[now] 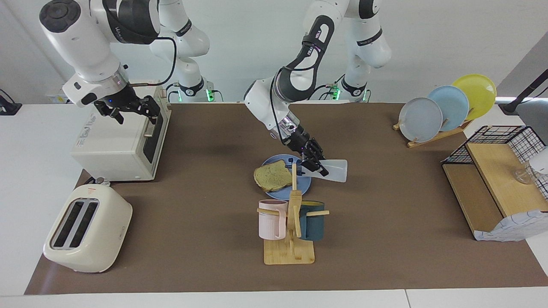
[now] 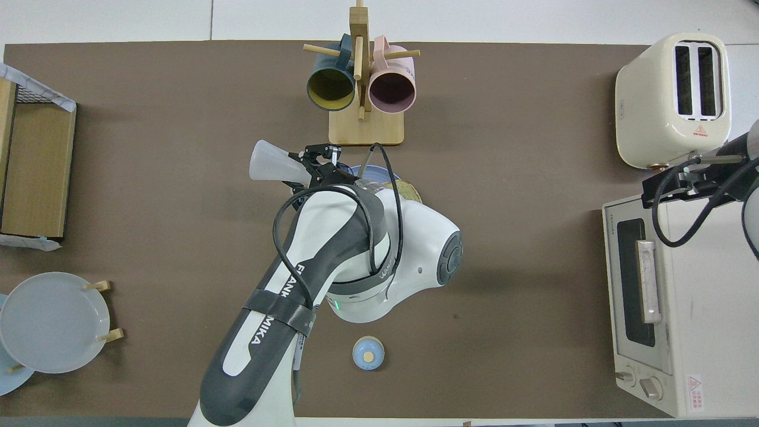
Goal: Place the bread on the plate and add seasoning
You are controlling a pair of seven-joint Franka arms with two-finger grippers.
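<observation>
The bread [image 1: 272, 177] lies flat on the light blue plate [image 1: 282, 194] in the middle of the table. My left gripper [image 1: 314, 164] is shut on the seasoning bottle [image 1: 335, 170], held tipped on its side, with its dark blue cap [image 1: 295, 162] over the plate beside the bread. In the overhead view the left arm hides most of the plate [image 2: 370, 173] and bread [image 2: 409, 191]; the bottle [image 2: 273, 166] sticks out from the left gripper [image 2: 317, 169]. My right gripper [image 1: 128, 109] waits over the toaster oven [image 1: 120, 141], also seen from overhead [image 2: 676, 181].
A wooden mug tree [image 1: 291, 222] with a pink and a teal mug stands just beside the plate, farther from the robots. A cream toaster [image 1: 87, 229], a plate rack [image 1: 445, 107], a wire shelf [image 1: 496, 179] and a small blue bell [image 2: 367, 353] are around.
</observation>
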